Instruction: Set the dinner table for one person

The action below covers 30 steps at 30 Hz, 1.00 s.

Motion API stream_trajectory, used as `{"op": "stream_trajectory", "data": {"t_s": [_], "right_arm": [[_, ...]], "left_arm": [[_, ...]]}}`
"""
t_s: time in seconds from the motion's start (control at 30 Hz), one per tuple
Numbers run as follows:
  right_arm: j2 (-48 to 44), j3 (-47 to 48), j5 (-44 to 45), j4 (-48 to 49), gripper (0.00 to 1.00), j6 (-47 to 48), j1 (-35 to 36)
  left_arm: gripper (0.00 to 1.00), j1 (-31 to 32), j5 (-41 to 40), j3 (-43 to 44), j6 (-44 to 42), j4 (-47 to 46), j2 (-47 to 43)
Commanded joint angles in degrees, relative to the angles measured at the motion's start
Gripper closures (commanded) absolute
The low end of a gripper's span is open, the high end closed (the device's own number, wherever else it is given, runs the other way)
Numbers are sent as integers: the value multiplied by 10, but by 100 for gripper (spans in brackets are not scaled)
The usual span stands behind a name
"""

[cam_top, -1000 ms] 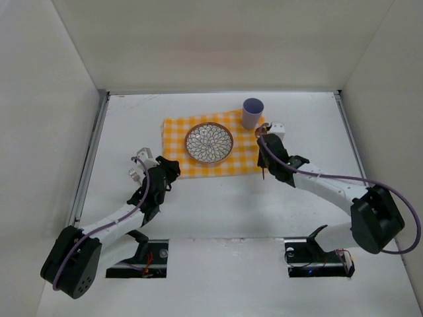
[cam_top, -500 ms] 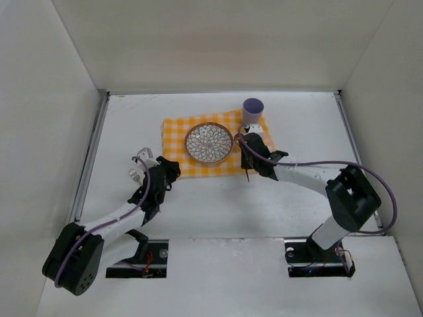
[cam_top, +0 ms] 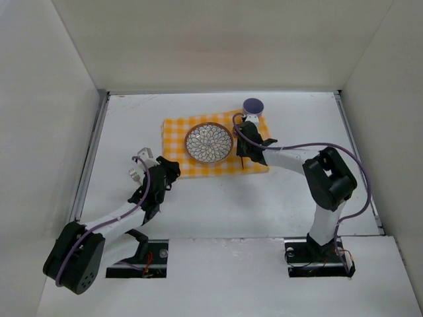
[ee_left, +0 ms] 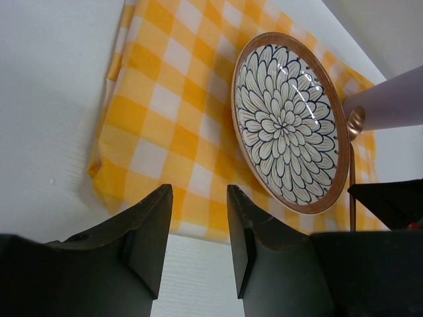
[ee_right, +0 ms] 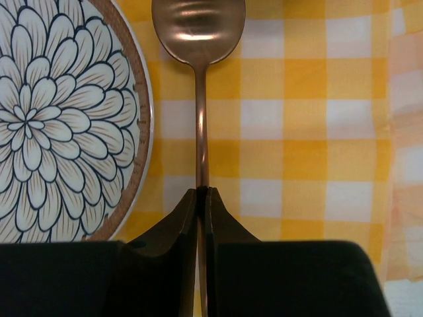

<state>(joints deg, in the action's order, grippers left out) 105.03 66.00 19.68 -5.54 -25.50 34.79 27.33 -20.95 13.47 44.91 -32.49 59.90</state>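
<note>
Bench spans the top view, carrying checked cloth, plate and cup. Left wrist: left claw released, empty, near cloth edge. Right wrist: right claw clenched on spoon just beside plate rim; a skewed drop could clip it.

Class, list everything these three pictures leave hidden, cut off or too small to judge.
- Spoon, right wrist view: the handle's end is cut off by the bottom edge. Whether the spoon touches the cloth cannot be told.
- Cup, top view: its lower part is hidden by the right arm, and its contents are too small to tell.
- Plate, right wrist view: cut off by the left edge.
</note>
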Motion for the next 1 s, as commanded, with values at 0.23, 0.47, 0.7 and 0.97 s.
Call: {"op": "stream_trajectory", "data": {"t_s": [0.23,0.47,0.7,0.97], "right_arm": [[41,61,0,47,90,-15,-18],[28,35,-8,65,76,-25,-15],[-97,-33,-13,62,58,-16,-13],[-298,-163,-17,78,84,-19,3]], "left_arm": [[64,-7,0,-3,-1,-29,-3],[64,-5,-7,0,-5,-29,5],[65,-4,-42,8,-12,20,-38],[67,9,-75,64,-13,243,-130]]}}
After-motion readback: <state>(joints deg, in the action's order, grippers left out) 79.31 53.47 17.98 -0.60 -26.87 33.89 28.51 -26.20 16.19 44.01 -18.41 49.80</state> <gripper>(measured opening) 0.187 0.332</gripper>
